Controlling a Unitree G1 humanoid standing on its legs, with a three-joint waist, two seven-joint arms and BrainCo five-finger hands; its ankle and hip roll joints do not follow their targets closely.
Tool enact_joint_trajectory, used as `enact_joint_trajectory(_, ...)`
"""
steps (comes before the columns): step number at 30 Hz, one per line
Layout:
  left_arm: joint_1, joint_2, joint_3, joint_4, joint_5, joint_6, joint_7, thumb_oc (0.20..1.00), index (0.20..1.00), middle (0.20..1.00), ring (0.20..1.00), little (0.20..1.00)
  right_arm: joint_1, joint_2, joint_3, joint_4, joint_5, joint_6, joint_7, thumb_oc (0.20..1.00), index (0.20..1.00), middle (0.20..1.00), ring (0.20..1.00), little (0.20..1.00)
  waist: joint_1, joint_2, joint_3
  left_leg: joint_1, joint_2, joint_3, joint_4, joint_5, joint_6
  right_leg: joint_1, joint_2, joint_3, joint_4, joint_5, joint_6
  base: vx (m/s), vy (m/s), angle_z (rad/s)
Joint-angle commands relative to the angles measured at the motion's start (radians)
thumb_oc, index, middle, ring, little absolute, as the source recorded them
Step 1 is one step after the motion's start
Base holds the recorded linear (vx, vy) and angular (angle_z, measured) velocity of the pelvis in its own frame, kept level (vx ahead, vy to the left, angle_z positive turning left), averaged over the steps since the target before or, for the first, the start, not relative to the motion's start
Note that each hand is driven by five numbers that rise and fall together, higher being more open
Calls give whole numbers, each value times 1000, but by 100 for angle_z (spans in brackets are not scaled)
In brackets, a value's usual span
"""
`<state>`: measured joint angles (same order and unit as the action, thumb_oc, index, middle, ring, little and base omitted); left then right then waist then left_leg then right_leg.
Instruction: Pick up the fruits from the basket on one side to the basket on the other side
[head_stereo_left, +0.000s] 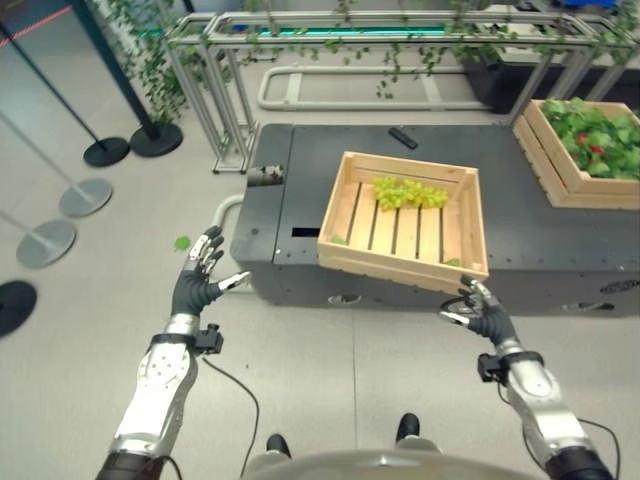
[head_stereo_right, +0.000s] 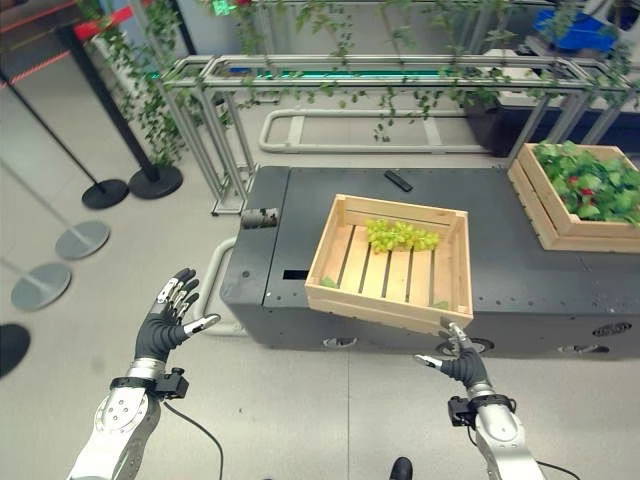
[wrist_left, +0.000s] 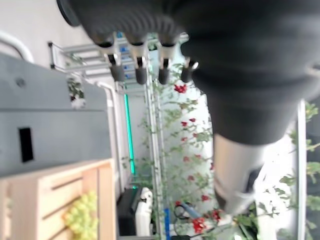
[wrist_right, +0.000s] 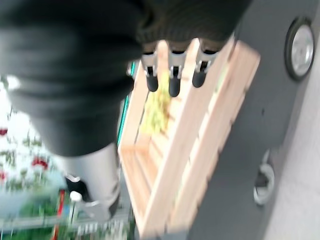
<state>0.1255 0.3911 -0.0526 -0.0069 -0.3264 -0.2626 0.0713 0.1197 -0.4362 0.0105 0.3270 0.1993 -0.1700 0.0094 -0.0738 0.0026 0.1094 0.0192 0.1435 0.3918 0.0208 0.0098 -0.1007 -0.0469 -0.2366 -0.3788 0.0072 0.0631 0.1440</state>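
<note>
Approach stage, nothing lifted; green grapes (head_stereo_left: 408, 192) lie at the far end of the near wooden crate (head_stereo_left: 404, 265); left hand (head_stereo_left: 197, 275) and right hand (head_stereo_left: 484, 313) both spread wide, empty, short of it; next move: reach in over the near wall; second crate (head_stereo_left: 560, 170) sits far right.

Left arm entered from 7 o'clock, forearm angled toward 12, wrist straight. Left hand (head_stereo_left: 200, 272) raised at about 9 o'clock of view, back of hand toward camera, fingers (wrist_left: 141, 70) straight and slightly spread, thumb out toward 3 o'clock; nothing held. Right arm entered from 5 o'clock, forearm angled toward 11. Right hand (head_stereo_left: 483, 313) at about 4 o'clock, fingers (wrist_right: 173, 80) extended, thumb out toward 9 o'clock; nothing held.
</note>
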Motion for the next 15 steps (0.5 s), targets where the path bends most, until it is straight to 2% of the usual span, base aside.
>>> enact_joint_trajectory(1,-36,51,38,-25,8,-41,7,1000,1000,1000,1000,1000,-43,7,-20,-55,15,-46,-7,1000,1000,1000,1000,1000,-3,-51,-10,33,41,-5,63,-80,3,-70,-32,40,64,-16,59,133,-366,-16)
enact_joint_trajectory(2,-41,48,34,-21,9,-41,3,1000,1000,1000,1000,1000,-43,-1,-18,-53,15,-48,-9,1000,1000,1000,1000,1000,-7,-43,-11,27,63,-9,81,-73,-9,-58,-7,40,51,-29,48,132,-363,-8)
enact_joint_trajectory(3,-41,48,34,-20,9,-41,3,1000,1000,1000,1000,1000,-43,-1,-18,-53,15,-48,-9,1000,1000,1000,1000,1000,-8,-43,-11,27,64,-10,81,-73,-9,-58,-7,39,50,-29,48,87,-233,8)
enact_joint_trajectory(4,-45,46,28,-14,11,-41,2,1000,1000,1000,1000,1000,-44,-8,-15,-52,22,-50,-10,1000,1000,1000,1000,1000,-10,-35,-10,18,89,-18,120,-48,-23,-44,20,41,36,-42,32,118,-301,7)
enact_joint_trajectory(5,-53,37,19,-1,4,-40,6,1000,1000,1000,1000,1000,-48,-22,-6,-59,41,-54,-13,1000,1000,1000,1000,1000,-4,-28,0,-4,118,-52,200,7,-41,-19,60,50,14,-61,6,117,-305,0)
enact_joint_trajectory(6,-54,37,18,0,4,-41,6,1000,1000,1000,1000,1000,-48,-23,-6,-59,41,-54,-13,1000,1000,1000,1000,1000,-5,-26,1,-6,121,-55,203,5,-42,-17,62,48,13,-61,5,157,-358,-2)
enact_joint_trajectory(7,-53,32,10,13,12,-36,9,1000,1000,1000,1000,1000,-45,-35,-9,-67,56,-57,-11,1000,1000,1000,1000,1000,5,-27,10,-32,129,-117,264,53,-54,11,89,55,-7,-74,-23,117,-231,-8)
enact_joint_trajectory(8,-54,32,5,18,15,-37,12,1000,1000,1000,1000,1000,-42,-38,-12,-69,67,-58,-10,1000,1000,1000,1000,1000,10,-29,15,-46,120,-157,282,64,-56,21,97,56,-12,-78,-33,109,-228,-11)
enact_joint_trajectory(9,-55,32,5,18,16,-37,12,1000,1000,1000,1000,1000,-42,-37,-13,-69,67,-58,-9,1000,1000,1000,1000,1000,7,-31,12,-52,116,-159,280,70,-55,17,94,53,-13,-74,-33,65,-121,-16)
enact_joint_trajectory(11,-49,25,1,22,14,-31,14,1000,1000,1000,1000,1000,-34,-37,-17,-64,69,-53,-14,1000,1000,1000,1000,1000,15,-35,14,-75,81,-210,262,52,-45,29,102,55,-17,-93,-42,88,-102,-2)
enact_joint_trajectory(12,-47,24,-6,34,18,-26,16,1000,1000,1000,1000,1000,-32,-32,-17,-58,77,-55,-21,1000,1000,1000,1000,1000,27,-35,17,-93,45,-239,220,13,-34,42,109,62,-25,-100,-41,150,-52,7)
enact_joint_trajectory(13,-44,27,-15,51,31,-26,16,1000,1000,1000,1000,1000,-27,-26,-21,-46,77,-60,-25,1000,1000,1000,1000,1000,26,-33,11,-116,39,-248,107,15,-34,44,110,57,-29,-103,-27,128,-24,15)
enact_joint_trajectory(15,-45,33,-22,61,43,-25,18,1000,1000,1000,1000,1000,-24,-28,-27,-45,74,-62,-30,1000,1000,1000,1000,1000,25,-29,11,-126,33,-251,66,42,-36,47,109,55,-26,-105,-23,84,17,20)
